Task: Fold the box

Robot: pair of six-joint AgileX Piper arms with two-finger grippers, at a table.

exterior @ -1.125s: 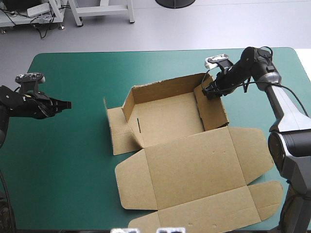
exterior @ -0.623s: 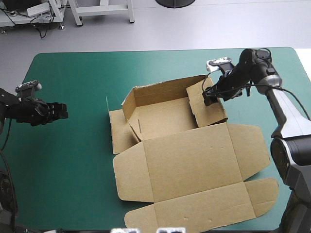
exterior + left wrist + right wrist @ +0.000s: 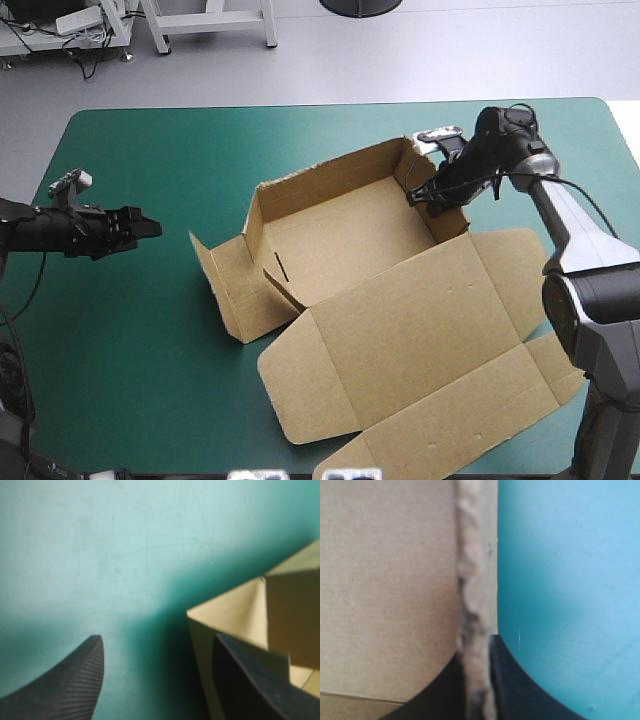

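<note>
The box (image 3: pixel 340 235), a cut sheet of brown corrugated board, sits at the middle of the table with the teal-green cover (image 3: pixel 130 350). Its far half forms an open tray with the far and right walls raised. The left end flap (image 3: pixel 218 292) stands tilted outward. The broad flat lid panel (image 3: pixel 420 340) lies toward the near table edge, and its outermost flap is cut off at the high view's lower border.

The right gripper (image 3: pixel 427 192) is at the far right corner of the tray. Its black fingers are nearly closed and pinch the right wall. In the right wrist view the wall runs edge-on between the fingers, with a blurred, rough cut edge that covers only a little of the fingertips.

The left gripper (image 3: pixel 150 228) is over bare cover, left of the box and apart from it. In the left wrist view its fingers (image 3: pixel 70 680) stand wide apart with nothing between them. A corner of the box (image 3: pixel 235 615) lies ahead, partly hidden behind one finger.
</note>
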